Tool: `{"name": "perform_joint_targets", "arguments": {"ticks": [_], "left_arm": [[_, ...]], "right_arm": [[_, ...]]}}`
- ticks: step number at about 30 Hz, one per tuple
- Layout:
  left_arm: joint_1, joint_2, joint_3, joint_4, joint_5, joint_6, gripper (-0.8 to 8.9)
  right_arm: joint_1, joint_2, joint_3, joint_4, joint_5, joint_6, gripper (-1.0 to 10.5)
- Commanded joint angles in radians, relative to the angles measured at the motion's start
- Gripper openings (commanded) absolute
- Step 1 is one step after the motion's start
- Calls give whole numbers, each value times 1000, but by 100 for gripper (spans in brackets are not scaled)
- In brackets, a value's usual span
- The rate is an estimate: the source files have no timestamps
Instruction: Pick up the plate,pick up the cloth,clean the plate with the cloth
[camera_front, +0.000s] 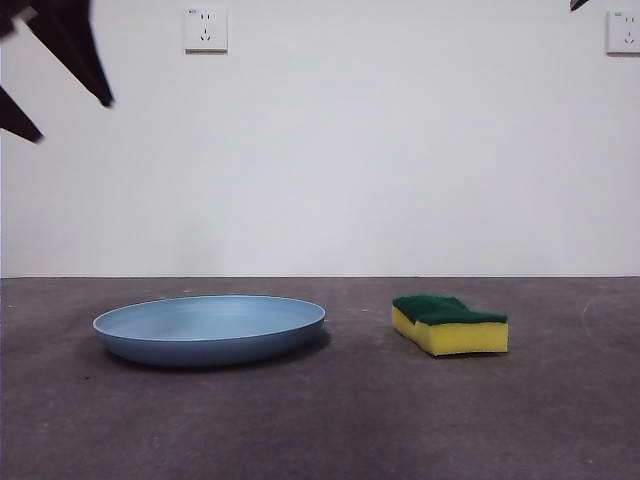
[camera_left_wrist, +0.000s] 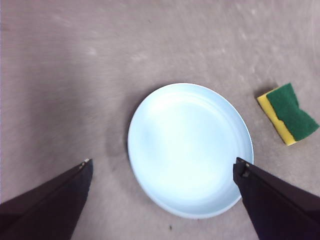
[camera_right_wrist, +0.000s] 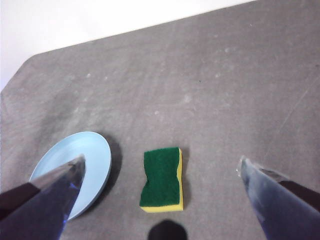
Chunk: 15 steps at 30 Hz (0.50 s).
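The light-blue plate (camera_front: 210, 328) lies flat on the dark grey table, left of centre. The cloth, a yellow sponge with its green face up (camera_front: 450, 322), rests to the plate's right, apart from it. My left gripper (camera_front: 74, 120) hangs open high above the plate's left side. The left wrist view looks straight down on the plate (camera_left_wrist: 190, 150) between the spread jaws of that gripper (camera_left_wrist: 164, 162), with the sponge (camera_left_wrist: 288, 113) off to one side. My right gripper (camera_right_wrist: 161, 160) is open high up, well to the right of the sponge (camera_right_wrist: 161, 179). Neither gripper holds anything.
A white wall with two power sockets (camera_front: 205, 29) (camera_front: 623, 32) stands behind the table. The table's far edge (camera_right_wrist: 125, 32) meets that wall. A black tip of the right arm (camera_front: 578, 4) shows at the top right corner.
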Motion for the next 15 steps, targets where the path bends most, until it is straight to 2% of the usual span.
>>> {"name": "perform_joint_targets", "arguments": {"ticks": [1, 8, 15], "left_arm": [[-24, 92, 29, 2, -2, 18, 471], [-81, 275, 42, 53, -97, 18, 471], [-129, 407, 42, 143, -137, 9, 471]], "right_arm": [[2, -2, 1, -9, -1, -3, 566], [2, -2, 1, -16, -1, -3, 566], [2, -2, 1, -16, -1, -3, 566]]}}
